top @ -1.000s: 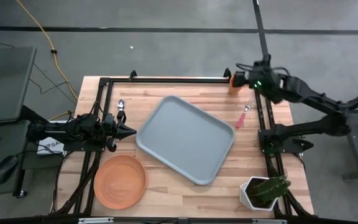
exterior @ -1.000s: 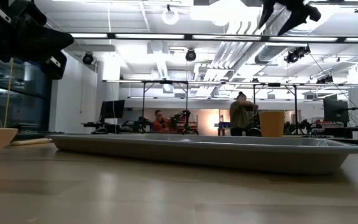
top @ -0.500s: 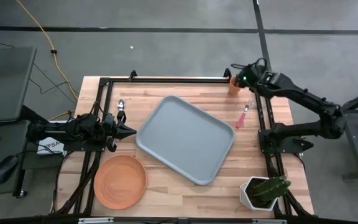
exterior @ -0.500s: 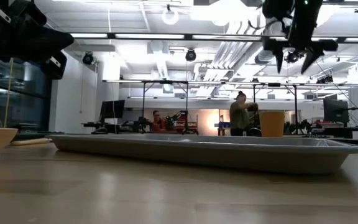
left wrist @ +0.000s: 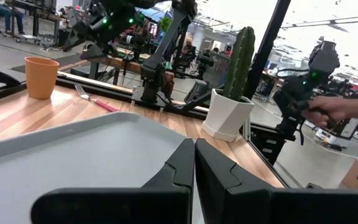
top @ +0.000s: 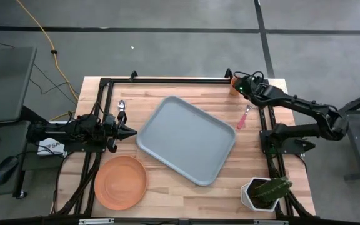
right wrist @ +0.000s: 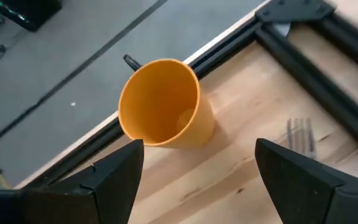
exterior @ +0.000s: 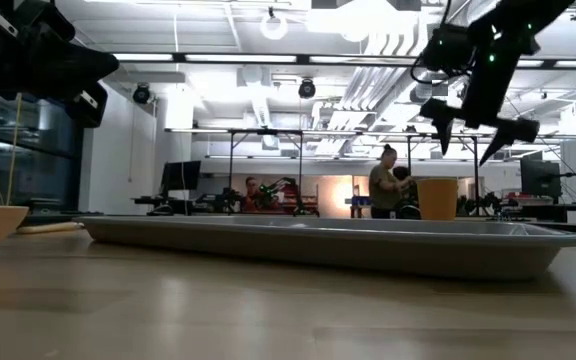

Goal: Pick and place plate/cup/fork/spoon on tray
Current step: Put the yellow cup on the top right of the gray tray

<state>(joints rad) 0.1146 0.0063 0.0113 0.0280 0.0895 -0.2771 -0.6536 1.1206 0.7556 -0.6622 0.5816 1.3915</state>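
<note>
Right claw is hanging wide open just above the cup, which is standing upright at the tabletop's 1 o'clock corner, off the tray. My left claw is waiting pinched closed at 9 o'clock.

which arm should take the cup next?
Right. The right gripper hangs open just above the cup at the table's far right corner. The left gripper is shut across the tray, near the spoon.

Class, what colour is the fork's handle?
Pink: the fork lies right of the tray; high view shows it best.
</note>
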